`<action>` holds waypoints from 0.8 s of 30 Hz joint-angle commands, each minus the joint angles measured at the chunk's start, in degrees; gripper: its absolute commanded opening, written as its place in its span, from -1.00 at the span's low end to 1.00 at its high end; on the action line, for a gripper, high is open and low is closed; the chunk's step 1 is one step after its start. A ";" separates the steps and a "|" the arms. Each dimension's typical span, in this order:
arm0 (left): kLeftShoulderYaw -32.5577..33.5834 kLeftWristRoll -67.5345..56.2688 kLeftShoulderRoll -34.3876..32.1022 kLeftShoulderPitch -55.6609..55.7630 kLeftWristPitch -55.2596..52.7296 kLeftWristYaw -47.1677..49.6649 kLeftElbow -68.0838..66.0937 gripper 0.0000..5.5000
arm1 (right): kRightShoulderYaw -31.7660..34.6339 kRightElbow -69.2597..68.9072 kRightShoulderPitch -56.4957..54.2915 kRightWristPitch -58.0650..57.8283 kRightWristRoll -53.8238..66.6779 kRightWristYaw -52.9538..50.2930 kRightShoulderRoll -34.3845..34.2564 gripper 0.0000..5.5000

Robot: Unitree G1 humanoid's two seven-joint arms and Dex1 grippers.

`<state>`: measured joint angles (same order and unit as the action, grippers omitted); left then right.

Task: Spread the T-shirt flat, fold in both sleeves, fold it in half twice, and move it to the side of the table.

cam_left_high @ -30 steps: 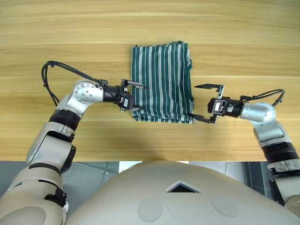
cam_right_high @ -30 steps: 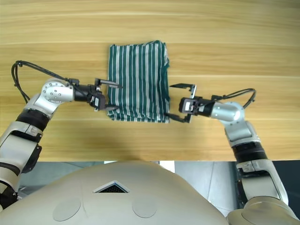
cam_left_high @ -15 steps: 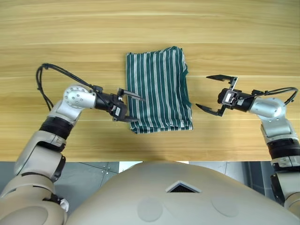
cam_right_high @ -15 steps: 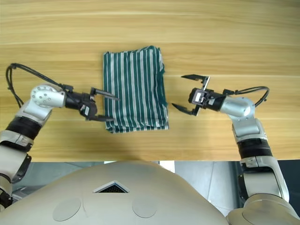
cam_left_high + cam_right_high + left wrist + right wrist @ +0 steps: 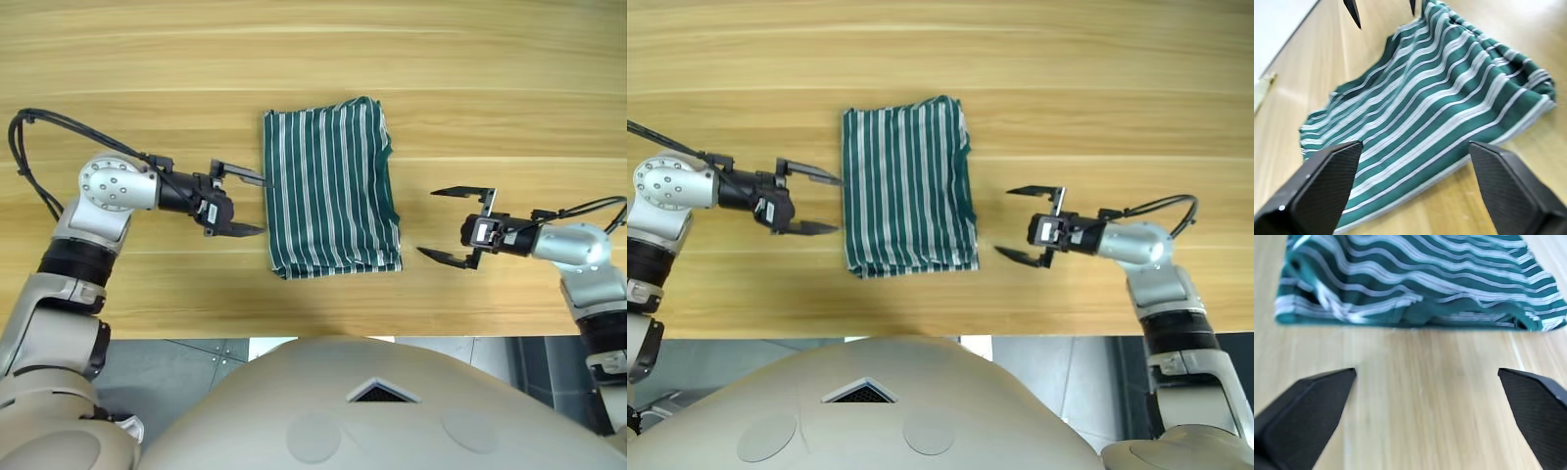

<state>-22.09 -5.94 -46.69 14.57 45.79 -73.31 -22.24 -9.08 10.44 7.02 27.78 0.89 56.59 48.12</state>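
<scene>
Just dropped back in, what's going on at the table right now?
The striped T-shirt lies folded in a compact rectangle on the wooden table. The left claw hangs open close by its left edge, the right claw open and clear of its right edge. Neither holds the cloth.

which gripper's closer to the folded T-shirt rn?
Left. The left gripper is right at the T-shirt's left edge; the right gripper stands off the right edge with a strip of table between.
</scene>
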 commanded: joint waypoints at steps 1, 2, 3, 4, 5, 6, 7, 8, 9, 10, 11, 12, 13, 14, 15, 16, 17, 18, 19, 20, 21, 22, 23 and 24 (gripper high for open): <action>0.55 -0.96 -4.63 -5.59 -1.20 -1.89 4.38 0.45 | 1.42 -7.07 6.01 -1.56 1.53 2.45 4.40 0.96; 0.80 -1.22 -5.38 -6.94 -1.51 -1.93 5.62 0.45 | 1.69 -8.71 7.29 -1.86 1.84 2.65 4.90 0.96; 1.02 -1.38 -5.88 -8.05 -1.68 -1.82 6.53 0.45 | 1.76 -10.13 8.28 -1.92 2.35 2.95 5.13 0.96; 1.14 -1.50 -6.10 -8.71 -1.87 -1.73 7.12 0.45 | 1.76 -11.26 8.98 -2.08 2.89 3.26 5.13 0.96; 1.24 -1.54 -6.04 -9.17 -2.12 -1.54 7.54 0.45 | 1.39 -11.91 9.19 -2.26 2.82 3.22 4.80 0.96; 1.28 -1.45 -5.87 -9.45 -2.32 -1.37 7.81 0.45 | 0.90 -12.26 9.08 -2.51 2.45 3.07 4.38 0.96; 1.14 -1.43 -5.66 -9.72 -2.68 -1.44 8.07 0.45 | 0.22 -12.52 8.76 -2.80 1.95 2.96 3.86 0.96; 1.05 -1.42 -5.55 -9.92 -2.96 -1.50 8.29 0.45 | -0.23 -12.68 8.54 -2.99 1.62 2.89 3.54 0.96; 0.81 -1.36 -5.33 -10.27 -3.11 -1.58 8.52 0.45 | -0.89 -12.90 8.14 -3.22 1.21 2.75 3.02 0.96; 0.46 -1.09 -4.94 -10.58 -3.16 -1.53 8.67 0.45 | -1.54 -13.02 7.48 -3.40 0.77 2.35 2.29 0.96; 0.17 -0.78 -4.39 -10.65 -3.33 -1.33 8.82 0.45 | -2.10 -12.98 6.76 -3.41 0.29 1.90 1.58 0.96; -0.08 -0.47 -3.82 -10.63 -3.47 -1.11 8.81 0.45 | -2.49 -12.86 6.02 -3.48 -0.18 1.42 0.78 0.96; -0.21 0.24 -3.01 -10.45 -3.08 -0.48 8.36 0.45 | -2.86 -12.41 5.09 -3.45 -0.82 0.83 -0.06 0.96; -0.23 1.01 -2.22 -10.15 -2.95 0.26 8.03 0.45 | -3.22 -11.90 4.23 -3.35 -1.58 0.23 -0.84 0.96; -0.48 1.67 -1.53 -9.83 -3.02 0.56 7.67 0.45 | -3.64 -10.95 3.08 -3.09 -2.63 -0.62 -1.85 0.96; -0.74 2.14 -0.98 -9.64 -3.13 0.68 7.35 0.45 | -4.09 -10.04 2.11 -2.91 -3.45 -1.23 -2.67 0.96; -1.09 2.78 -0.27 -9.46 -3.13 0.93 6.80 0.45 | -4.63 -8.90 1.22 -2.49 -4.47 -1.91 -3.57 0.96; -1.26 3.22 0.20 -9.47 -3.00 1.04 6.39 0.45 | -5.17 -8.05 0.55 -2.14 -5.21 -2.40 -4.27 0.96; -1.49 3.42 0.76 -9.42 -3.03 1.08 6.21 0.45 | -5.75 -7.50 0.09 -1.81 -5.82 -2.76 -4.76 0.96; -1.65 3.62 1.33 -9.23 -3.16 1.20 6.03 0.45 | -6.16 -7.10 -0.23 -1.57 -6.27 -3.01 -5.13 0.96; -1.90 3.71 2.00 -8.90 -3.53 1.32 5.73 0.45 | -6.45 -6.73 -0.50 -1.38 -6.58 -3.18 -5.38 0.96; -2.25 4.08 2.62 -8.60 -3.55 1.39 5.18 0.45 | -6.72 -6.33 -0.72 -1.16 -6.77 -3.34 -5.46 0.96; -2.51 4.42 3.10 -8.42 -3.58 1.44 4.71 0.45 | -6.94 -6.03 -0.86 -1.00 -6.84 -3.41 -5.45 0.96; -2.82 4.85 3.43 -8.40 -3.48 1.43 4.30 0.45 | -7.33 -5.89 -0.86 -0.89 -6.86 -3.26 -5.34 0.96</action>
<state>-24.28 -2.33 -43.80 4.90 42.35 -72.04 -17.17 -15.48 3.41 6.34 27.02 -4.12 53.49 43.09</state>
